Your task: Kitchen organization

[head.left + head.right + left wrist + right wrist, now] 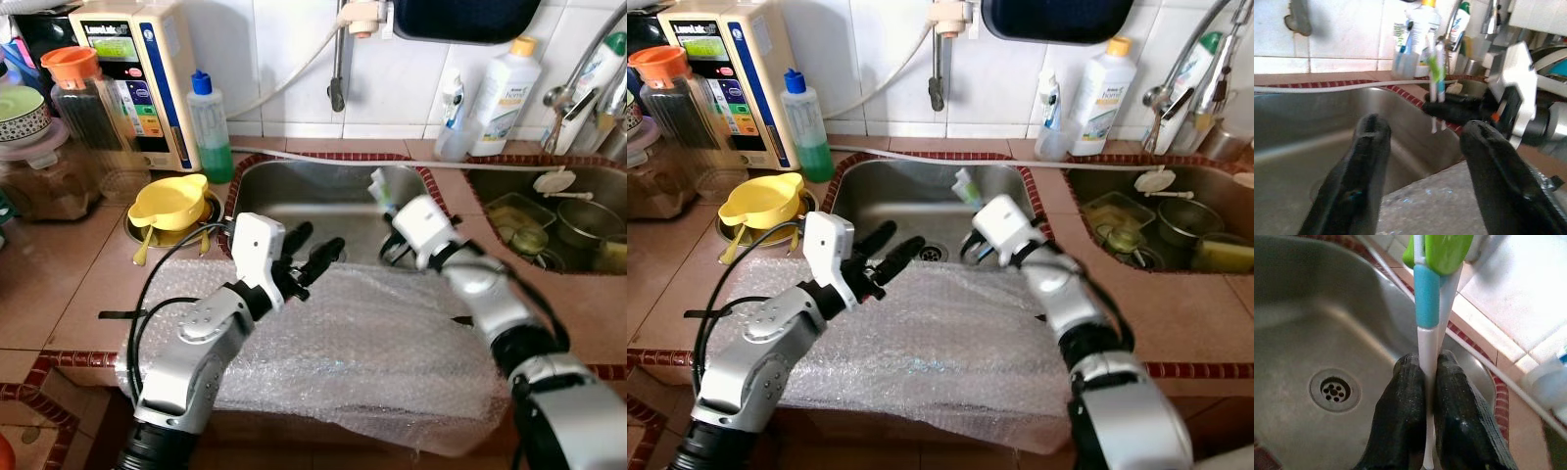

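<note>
Steel sink [294, 196], right gripper [1426, 382] clamping two toothbrushes [1432, 308]

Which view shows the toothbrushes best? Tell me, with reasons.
The right wrist view: the toothbrushes stand close and sharp between the shut fingers of the right gripper. The left wrist view shows them small and upright; both eye views show just their tips above the sink.
</note>
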